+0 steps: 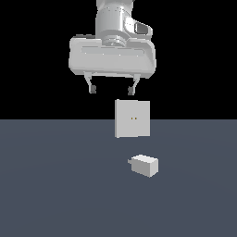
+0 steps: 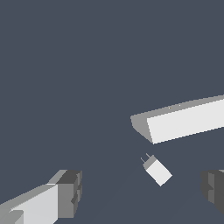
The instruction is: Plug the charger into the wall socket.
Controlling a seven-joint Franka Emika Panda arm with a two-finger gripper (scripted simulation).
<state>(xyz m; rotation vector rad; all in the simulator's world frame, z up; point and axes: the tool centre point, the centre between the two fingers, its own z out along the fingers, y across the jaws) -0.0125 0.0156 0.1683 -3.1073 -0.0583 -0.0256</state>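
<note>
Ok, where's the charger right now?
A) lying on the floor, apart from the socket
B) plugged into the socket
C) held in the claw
A: the charger lies on the floor in front of the socket, untouched, with the open claw empty above.

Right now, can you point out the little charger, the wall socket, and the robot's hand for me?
charger [image 1: 145,165]: exterior view, on the block's white body.
wall socket [image 1: 133,119]: exterior view, on the plate's face at the two tiny holes.
hand [image 1: 113,89]: exterior view, midway between its two fingertips, which stand apart.
</note>
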